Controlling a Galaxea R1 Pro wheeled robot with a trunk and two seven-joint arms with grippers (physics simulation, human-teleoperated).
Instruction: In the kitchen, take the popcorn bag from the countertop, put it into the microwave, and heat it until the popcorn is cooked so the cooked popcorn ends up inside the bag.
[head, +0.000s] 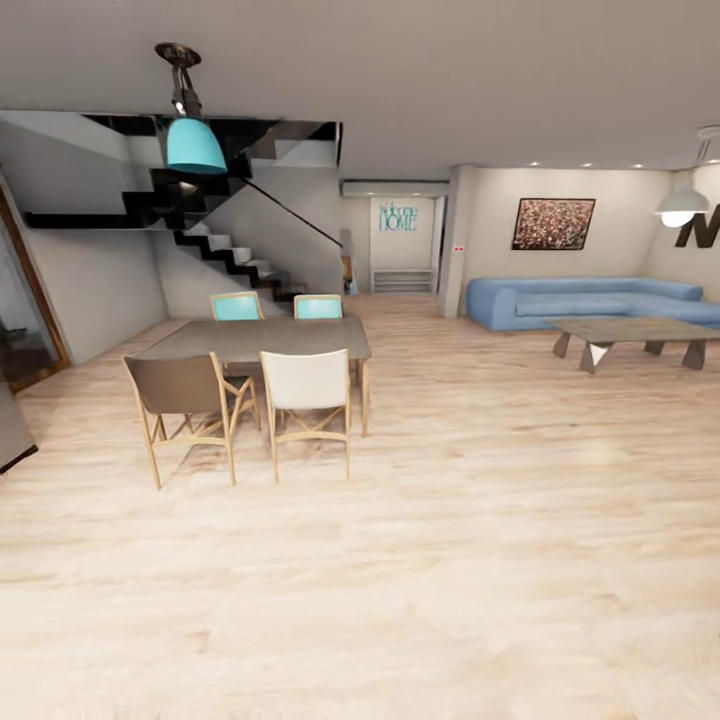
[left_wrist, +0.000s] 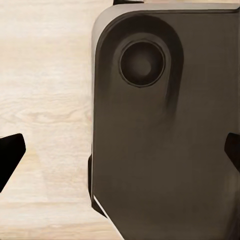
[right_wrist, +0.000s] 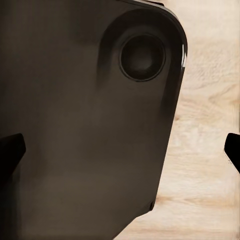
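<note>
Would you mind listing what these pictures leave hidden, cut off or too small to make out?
- Head view: small wall lettering above "HOME" is too small to read.
- Head view: large dark wall letter, pendant lamp partly covers it, right edge cuts it.
- Left wrist view: dark robot panel hides much of the wood floor.
- Right wrist view: fingers cut by edges, nothing between them.

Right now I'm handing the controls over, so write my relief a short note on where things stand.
Left gripper: open, nothing between the fingers.
Right gripper: open, also empty.
In view ahead: dining table with four chairs, stairs, blue sofa, coffee table. This is a living and dining area, and the robot's dark base stands on wood floor.
Done: nothing judging by the empty grippers.
Left: find the kitchen, fetch the bag, microwave it.
</note>
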